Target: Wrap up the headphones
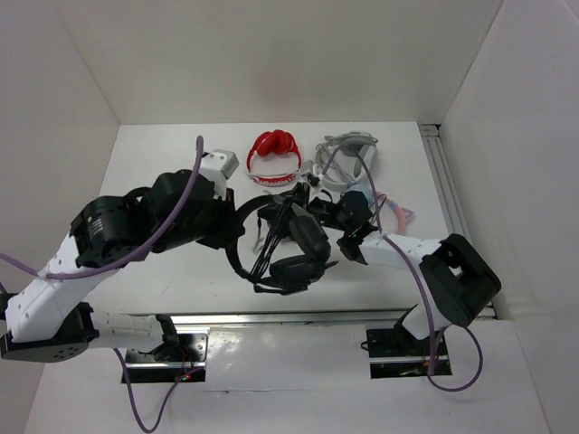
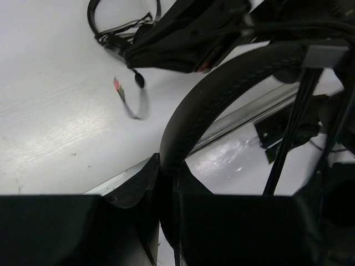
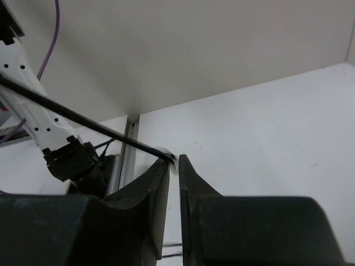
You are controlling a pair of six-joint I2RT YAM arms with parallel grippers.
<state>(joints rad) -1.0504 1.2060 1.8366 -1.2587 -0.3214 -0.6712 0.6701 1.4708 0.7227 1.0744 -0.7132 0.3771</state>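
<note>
The left hand point(image 2: 168, 177) is closed tight on the headband point(image 2: 222, 88), holding the headphones point(image 1: 289, 249) well above mid-tabletop point(image 1: 181, 280), likely as an anchor so the set can't drag. The right hand point(image 3: 173, 166), fingers all but shut, pinches the thin cable point(image 3: 83, 119), which is stretched taut and looks ready for winding. The band's crown faces 9 o'clock and the cups lie toward 4, so the long axis runs roughly 9-to-3. The red pair point(image 1: 276, 158) sits at 12.

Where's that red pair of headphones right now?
Top view: the red headphones lie at the table's back middle, to the left of a grey headset, behind the black headset.
</note>
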